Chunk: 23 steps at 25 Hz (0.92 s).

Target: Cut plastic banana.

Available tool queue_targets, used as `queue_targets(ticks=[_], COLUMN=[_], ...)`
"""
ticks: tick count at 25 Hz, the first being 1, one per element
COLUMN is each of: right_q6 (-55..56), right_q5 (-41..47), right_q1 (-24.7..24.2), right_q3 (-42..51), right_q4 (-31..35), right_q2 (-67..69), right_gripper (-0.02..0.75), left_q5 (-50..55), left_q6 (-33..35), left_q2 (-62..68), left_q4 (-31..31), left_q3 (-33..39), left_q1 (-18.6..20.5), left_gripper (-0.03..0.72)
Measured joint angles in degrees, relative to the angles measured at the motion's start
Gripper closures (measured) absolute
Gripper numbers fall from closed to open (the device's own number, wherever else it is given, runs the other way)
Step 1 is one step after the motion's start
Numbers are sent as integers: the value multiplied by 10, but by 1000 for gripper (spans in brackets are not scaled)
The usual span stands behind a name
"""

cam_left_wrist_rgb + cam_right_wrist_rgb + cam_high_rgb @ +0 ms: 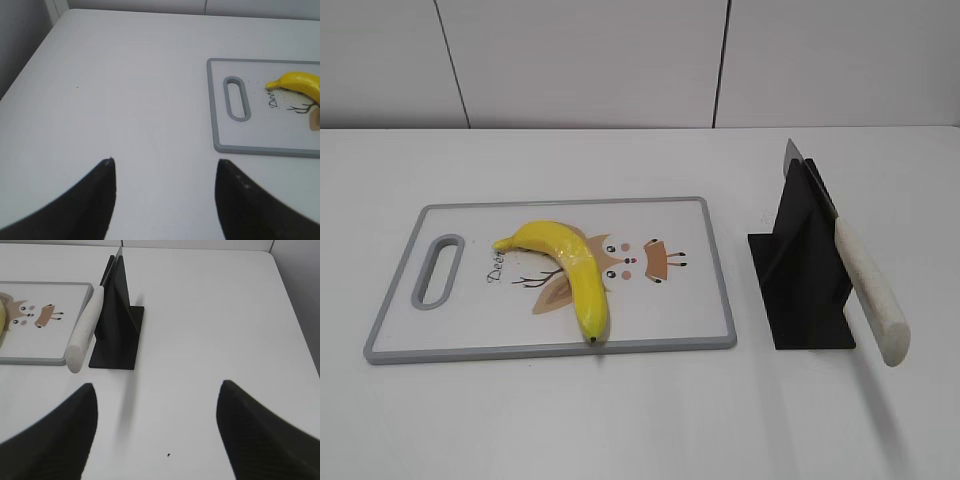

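Count: one plastic banana (569,270) lying curved on one grey-rimmed cutting board (718,262) over its deer print (632,262), one white-handled knife (869,291) slotted tilted in one black stand (803,280) just right of the board, all on the white counter (620,410). Left end effector (165,170) jaws spread wide, holding nothing, above bare counter left of the board. Right end effector (157,400) likewise wide apart and empty, near the stand, not touching it

One banana (570,270) lies on one cutting board (700,335), left on the worktop (620,420). One knife (865,290) sits in one black stand (805,275), right. Two claws, left (162,167) and right (157,390), wide apart, near.
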Motion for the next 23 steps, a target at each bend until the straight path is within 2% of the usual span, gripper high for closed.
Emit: queue_targets(ticks=[23], right_q6=[0], right_q5=[0], right_q1=[-1], right_q3=[0], right_q4=[0], right_q2=[0], right_gripper=[170], left_q5=[0], left_q6=[0], left_q2=[0], left_q4=[1], left_q3=[0], left_q1=[0], left_gripper=[100])
